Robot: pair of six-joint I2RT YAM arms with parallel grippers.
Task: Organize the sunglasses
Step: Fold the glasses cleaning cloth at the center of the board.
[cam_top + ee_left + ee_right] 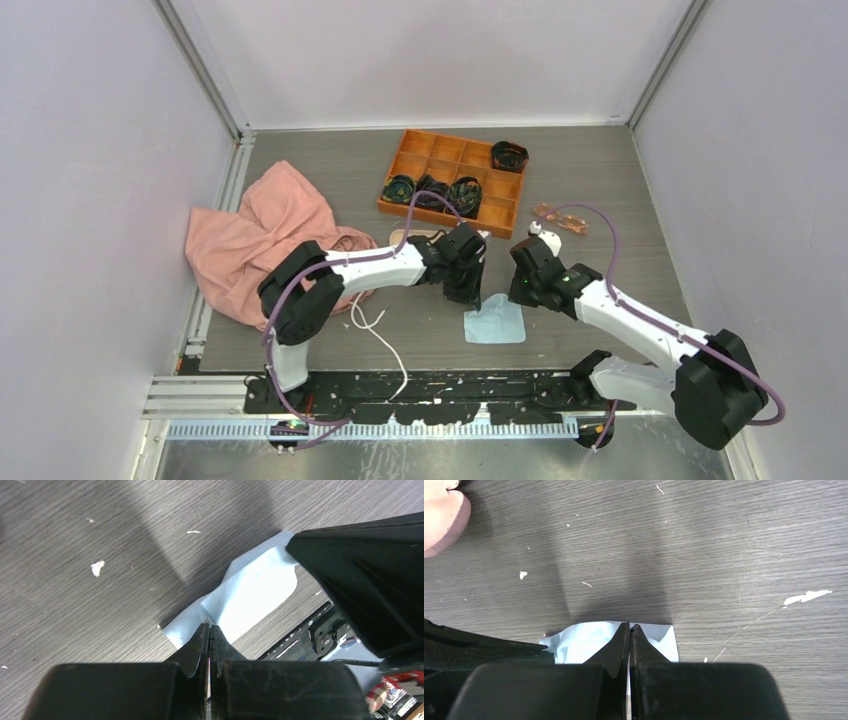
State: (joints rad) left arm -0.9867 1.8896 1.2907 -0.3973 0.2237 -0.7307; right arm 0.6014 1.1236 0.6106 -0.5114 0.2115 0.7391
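The sunglasses [560, 216], with pinkish-orange lenses, lie on the table right of the orange tray, apart from both grippers. A light blue cloth [495, 322] lies on the table in front of the arms. My left gripper [469, 293] is shut on the cloth's far left corner; in the left wrist view the cloth [255, 587] puckers up into the closed tips of the gripper [210, 626]. My right gripper [521, 291] is shut at the cloth's far right edge; in the right wrist view its tips [630, 625] pinch the cloth [579, 640].
An orange compartment tray [497, 216] with dark coiled cables stands at the back. A pink case [406, 236] lies partly under my left arm; its rounded end shows in the right wrist view [441, 522]. A pink garment [265, 240] lies at left, a white cord [385, 340] near the front.
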